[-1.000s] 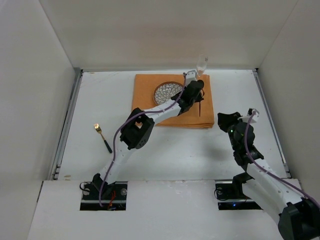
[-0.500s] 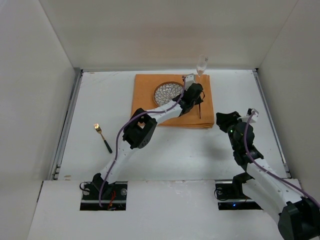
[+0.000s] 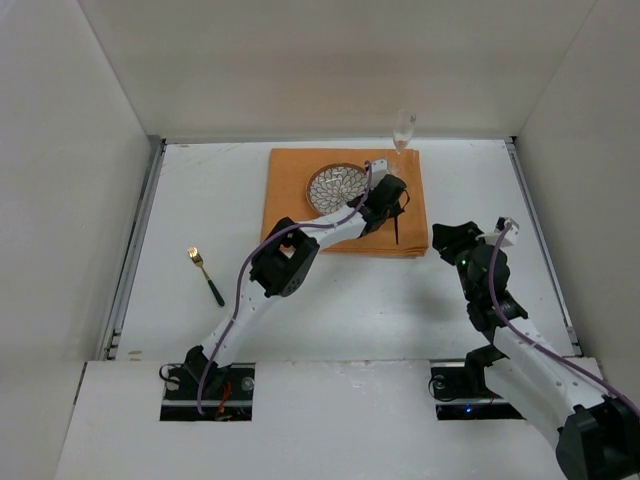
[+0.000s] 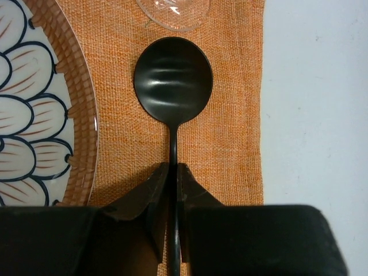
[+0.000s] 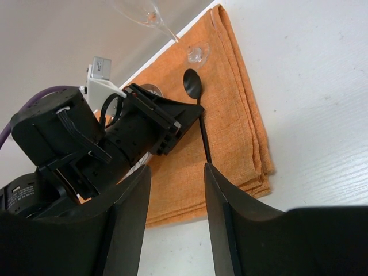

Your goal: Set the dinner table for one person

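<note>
Left fingers (image 4: 150, 192) are clamped on the black spoon (image 4: 173, 80) at its neck, with the bowl on the orange cloth (image 4: 230, 132) just right of the plate (image 4: 34, 115) and just short of the wine glass (image 4: 172, 10) foot; we read that as setting it at the plate's right. Right fingers (image 5: 123, 230) are spread with nothing between them, hovering off the cloth's right edge, probably to stay clear. Plate and glass look empty to us, and the white table (image 3: 200, 200) carries everything, with the fork (image 3: 205, 275) well apart on its left side, not yet placed.
</note>
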`<move>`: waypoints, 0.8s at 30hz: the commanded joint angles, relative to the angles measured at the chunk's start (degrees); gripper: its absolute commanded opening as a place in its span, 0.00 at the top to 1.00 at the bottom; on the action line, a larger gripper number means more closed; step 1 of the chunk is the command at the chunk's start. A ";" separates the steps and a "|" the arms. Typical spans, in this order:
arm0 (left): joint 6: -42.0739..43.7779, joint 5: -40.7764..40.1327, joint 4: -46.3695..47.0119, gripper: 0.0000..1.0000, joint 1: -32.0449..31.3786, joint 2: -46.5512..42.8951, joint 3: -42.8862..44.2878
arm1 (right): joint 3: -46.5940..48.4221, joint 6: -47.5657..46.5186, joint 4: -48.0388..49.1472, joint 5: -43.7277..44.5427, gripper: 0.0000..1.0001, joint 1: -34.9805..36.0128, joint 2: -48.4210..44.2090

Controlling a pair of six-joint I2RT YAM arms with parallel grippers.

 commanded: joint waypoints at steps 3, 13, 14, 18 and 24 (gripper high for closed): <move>0.09 0.30 -0.17 0.83 -0.90 -1.00 1.35 | 0.13 -0.59 1.44 1.73 0.52 0.67 -1.12; 0.88 -1.29 2.99 0.73 -1.51 -9.07 -5.75 | -0.22 -0.77 0.47 2.42 0.55 0.85 -4.20; 1.49 -1.37 3.86 0.72 -1.69 -11.26 -7.51 | -0.39 -0.77 0.47 3.13 0.58 0.85 -4.29; 5.44 -2.51 9.66 0.71 -1.78 -22.59 -18.65 | -0.31 -0.86 0.30 3.04 0.74 1.02 -4.29; 7.91 -4.88 12.49 0.69 2.61 -43.94 -42.37 | 0.75 -0.95 1.26 2.25 0.83 3.39 -0.25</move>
